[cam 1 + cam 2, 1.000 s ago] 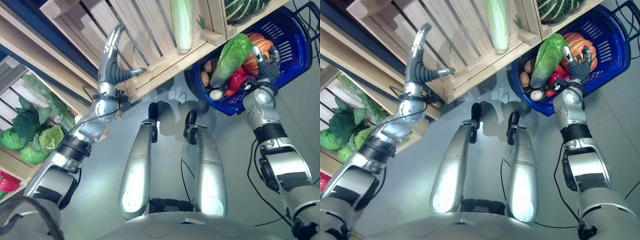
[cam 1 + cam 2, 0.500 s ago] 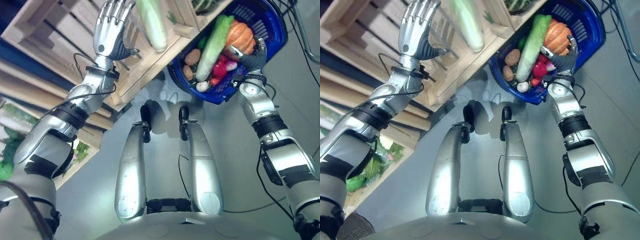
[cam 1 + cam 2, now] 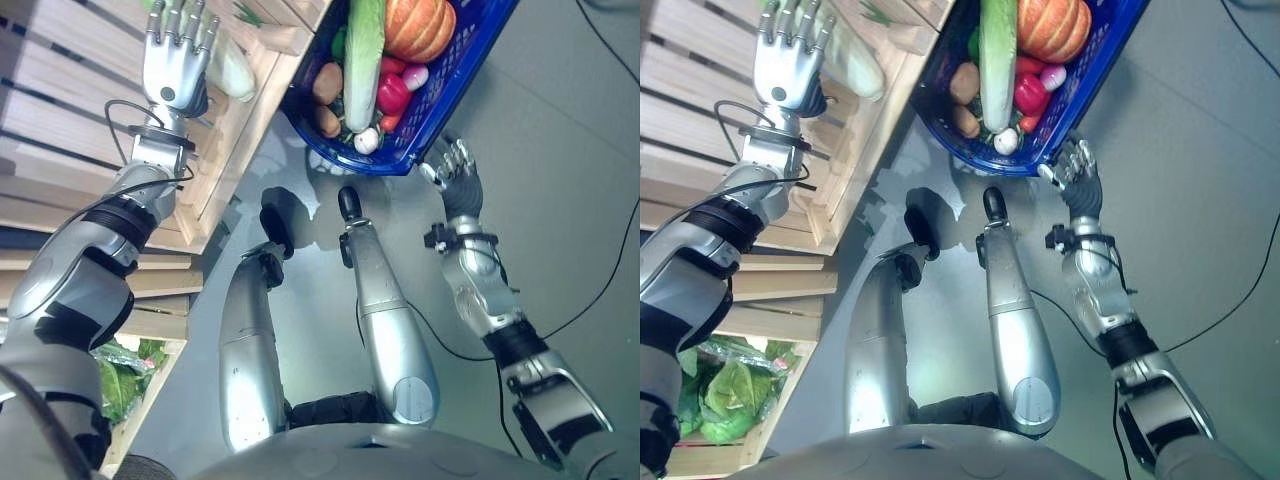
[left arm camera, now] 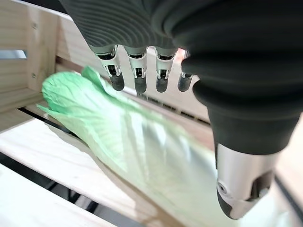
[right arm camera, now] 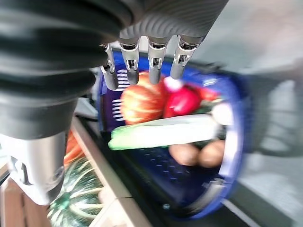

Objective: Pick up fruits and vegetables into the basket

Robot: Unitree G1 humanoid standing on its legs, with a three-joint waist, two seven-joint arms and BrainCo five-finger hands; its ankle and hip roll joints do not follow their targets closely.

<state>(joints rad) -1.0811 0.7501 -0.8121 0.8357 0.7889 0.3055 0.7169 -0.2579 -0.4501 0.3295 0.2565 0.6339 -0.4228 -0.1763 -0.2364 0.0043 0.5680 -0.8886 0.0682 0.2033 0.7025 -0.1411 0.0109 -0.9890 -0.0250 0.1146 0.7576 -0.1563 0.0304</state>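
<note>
Presently, item one: blue basket (image 3: pixel 470 55), standing on the floor beside the wooden crate shelf (image 3: pixel 240 130), placed close enough for produce to pass straight across. Contents: a pumpkin (image 3: pixel 418 25), a long cabbage (image 3: pixel 364 55) laid lengthwise, a red pepper (image 3: pixel 392 93), two potatoes (image 3: pixel 327 83) and a small white mushroom (image 3: pixel 366 141). Item two: right hand (image 3: pixel 455 175), fingers spread and holding nothing, near the basket's rim. Item three: left hand (image 4: pixel 142 71), fingers straight and empty, poised over a pale green cabbage (image 4: pixel 118 137) lying on the crate slats, apparently the next piece to collect. Item four: leafy greens (image 3: pixel 725 395) on a lower shelf.
</note>
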